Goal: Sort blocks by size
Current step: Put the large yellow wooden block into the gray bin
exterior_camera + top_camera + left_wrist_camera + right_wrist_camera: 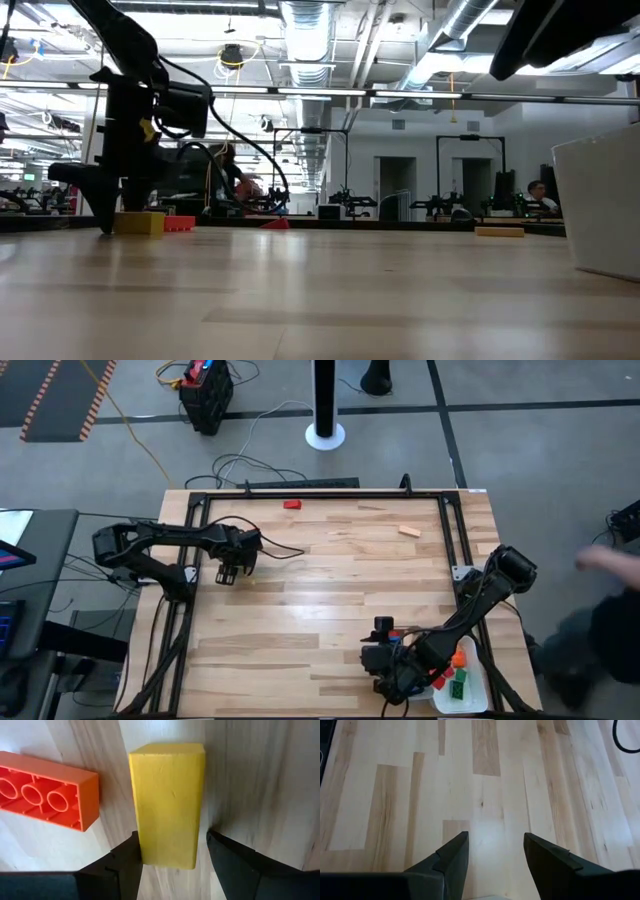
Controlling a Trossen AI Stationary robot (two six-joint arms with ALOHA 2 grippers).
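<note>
Looking down from above, the left gripper (232,568) sits at nine o'clock on the table (320,610); the right gripper (392,678) at five o'clock, beside a white tray (478,695) holding blocks (458,682). Low view: yellow block (139,222) rests on the wood. Left wrist: jaws parted, straddling the yellow block (167,805), contact unclear; an orange block (47,790) at its ten o'clock. Right wrist: jaws apart, empty.

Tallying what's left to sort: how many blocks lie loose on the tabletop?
4: red block and tan block at the far edge, yellow block between the left gripper's fingers, orange block beside it. Others may be hidden.
</note>
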